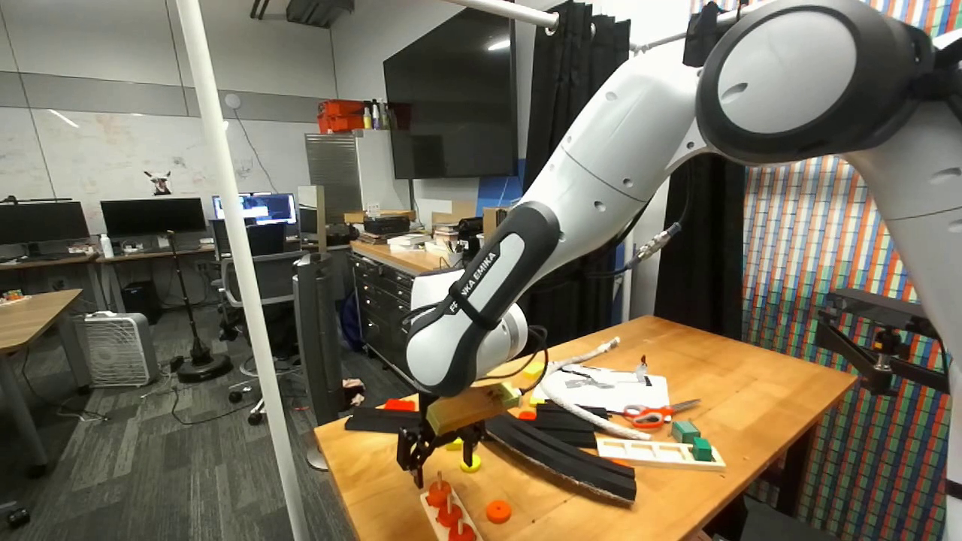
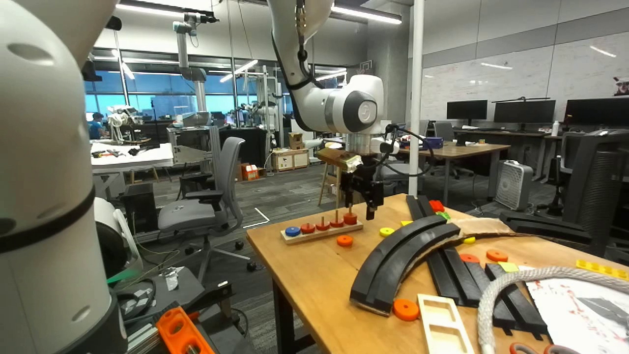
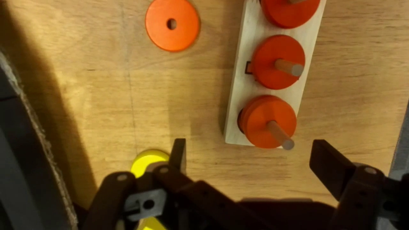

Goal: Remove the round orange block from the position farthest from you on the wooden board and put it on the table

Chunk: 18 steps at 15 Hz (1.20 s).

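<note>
The pale wooden board (image 3: pixel 235 124) with pegs lies on the table (image 2: pixel 304 265). The round orange block (image 3: pixel 257 126) is on the peg at the board's far end, stacked on another disc; it also shows in both exterior views (image 1: pixel 438 496) (image 2: pixel 350 219). Other red-orange discs sit on the neighbouring pegs, and a blue disc (image 2: pixel 292 230) is at the near end. My gripper (image 3: pixel 249 142) is open and empty. It also shows in both exterior views (image 1: pixel 443 469) (image 2: pixel 359 210), above the far end of the board. Its fingers are spread wider than the block and apart from it.
A loose orange disc (image 3: pixel 159 28) lies beside the board. A yellow disc (image 3: pixel 147 159) lies near one finger. Black curved track (image 2: pixel 393 265) lies across the table, with a wooden frame (image 2: pixel 444 324), white rope (image 1: pixel 579 409) and scissors (image 1: pixel 650 415) beyond it. The table edge is near the board.
</note>
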Each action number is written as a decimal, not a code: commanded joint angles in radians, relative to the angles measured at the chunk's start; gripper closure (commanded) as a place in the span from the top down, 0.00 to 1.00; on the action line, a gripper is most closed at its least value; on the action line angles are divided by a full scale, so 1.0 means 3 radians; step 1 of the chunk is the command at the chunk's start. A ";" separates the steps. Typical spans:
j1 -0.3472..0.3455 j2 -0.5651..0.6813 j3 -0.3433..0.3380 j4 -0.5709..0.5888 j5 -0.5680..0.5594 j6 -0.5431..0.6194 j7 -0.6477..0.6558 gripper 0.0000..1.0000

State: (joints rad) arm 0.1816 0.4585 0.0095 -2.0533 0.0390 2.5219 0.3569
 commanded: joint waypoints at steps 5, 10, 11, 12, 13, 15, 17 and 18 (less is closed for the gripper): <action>0.0079 0.0038 -0.0044 0.0043 -0.0060 0.0049 0.0162 1.00; 0.0052 0.0010 -0.0005 0.0008 -0.0016 0.0044 0.0105 1.00; 0.0053 0.0003 0.0002 -0.0006 -0.0012 0.0049 0.0104 1.00; 0.0056 -0.0010 0.0008 -0.0026 -0.0012 0.0059 0.0104 1.00; 0.0061 -0.0018 0.0011 -0.0043 -0.0013 0.0072 0.0112 1.00; 0.0055 -0.0036 0.0030 -0.0084 0.0000 0.0088 0.0096 1.00; 0.0056 -0.0040 0.0037 -0.0106 0.0000 0.0097 0.0096 1.00; 0.0055 -0.0041 0.0040 -0.0112 0.0001 0.0096 0.0097 1.00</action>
State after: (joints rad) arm 0.1978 0.4692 0.0154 -2.0594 0.0285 2.5227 0.3893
